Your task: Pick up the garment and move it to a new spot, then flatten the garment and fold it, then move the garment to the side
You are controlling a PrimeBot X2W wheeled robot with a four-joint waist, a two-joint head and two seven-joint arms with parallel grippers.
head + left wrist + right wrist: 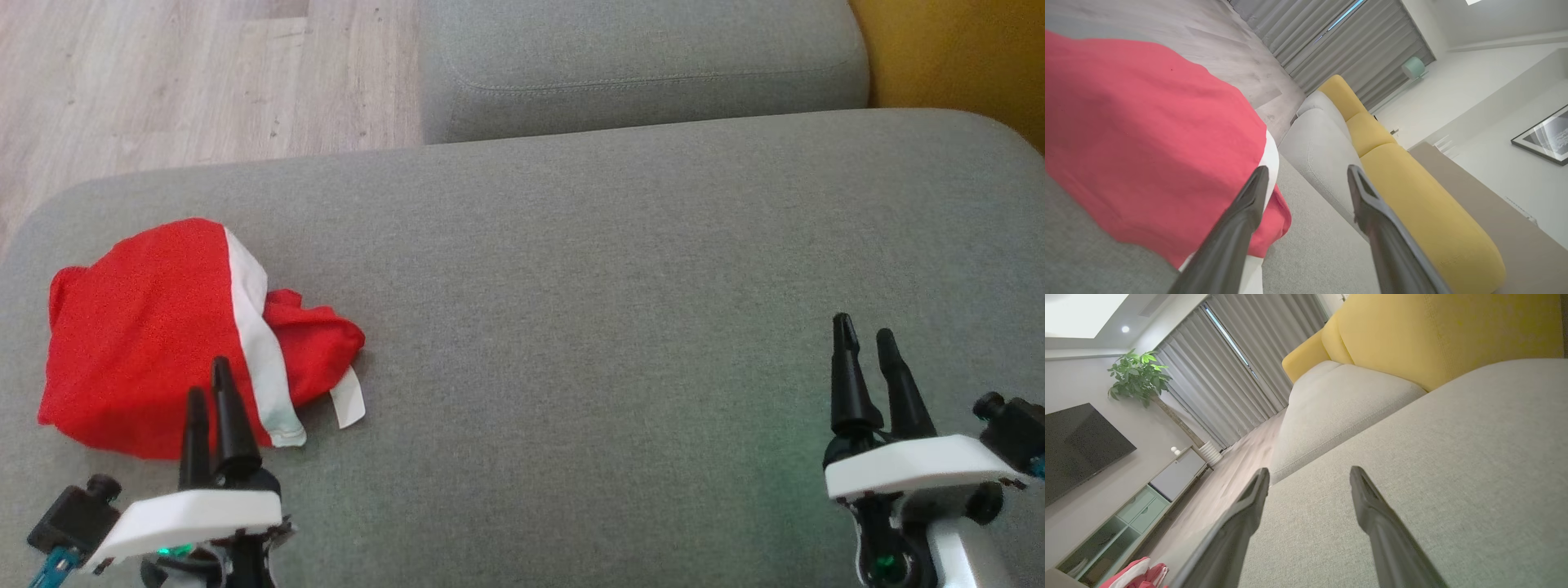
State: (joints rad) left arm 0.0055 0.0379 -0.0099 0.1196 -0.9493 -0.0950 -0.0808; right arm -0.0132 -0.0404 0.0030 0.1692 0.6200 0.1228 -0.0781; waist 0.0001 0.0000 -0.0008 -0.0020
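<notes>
The red garment (pixel 147 327) is seen bunched at the left end of the grey cushion (pixel 620 327), just beyond the left gripper (pixel 208 378), spread and empty; the right gripper (pixel 863 328), likewise spread, is seen well apart. It should be pinched deep in its thick red part, not by the loose white band (pixel 249 327), and lifted clear.

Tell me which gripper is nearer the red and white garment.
Left. The left gripper sits at the garment and its near edge, fingers open; the right gripper hovers far to its right over the grey sofa cushion.
</notes>
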